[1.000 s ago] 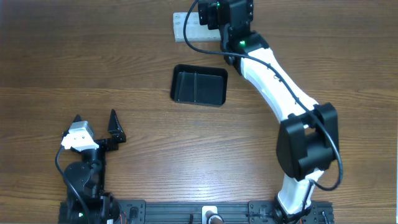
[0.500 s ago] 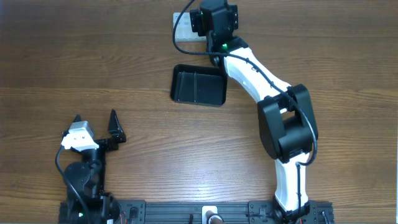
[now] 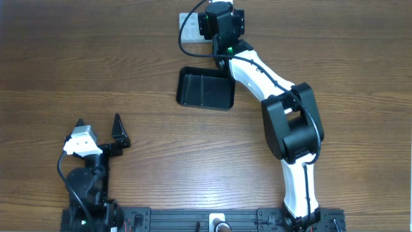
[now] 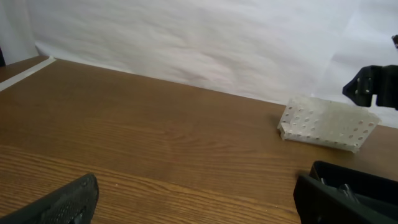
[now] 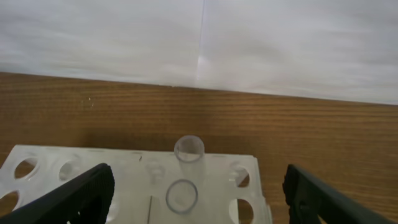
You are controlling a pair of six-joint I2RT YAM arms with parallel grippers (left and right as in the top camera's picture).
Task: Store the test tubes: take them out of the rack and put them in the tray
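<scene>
The white test tube rack [image 3: 190, 30] lies at the far edge of the table, also seen in the left wrist view [image 4: 326, 123]. In the right wrist view two clear tubes stand upright in the rack [image 5: 37, 163]: one tube [image 5: 188, 148] farther off, another tube [image 5: 181, 194] closer. My right gripper [image 5: 199, 208] hangs open above them, one finger at each side, touching neither; from above it [image 3: 217, 18] covers the rack's right part. The black tray [image 3: 206, 88] sits just in front of the rack and has clear tubes lying inside. My left gripper [image 3: 98, 126] rests open near its base.
The right arm [image 3: 270, 77] stretches diagonally from the bottom right, passing over the tray's right corner. A white wall backs the table behind the rack. Bare wood spreads across the left and middle of the table.
The right arm has swung left and folded its elbow inward, carrying its gripper leftward along the rack. The left arm has not moved.
</scene>
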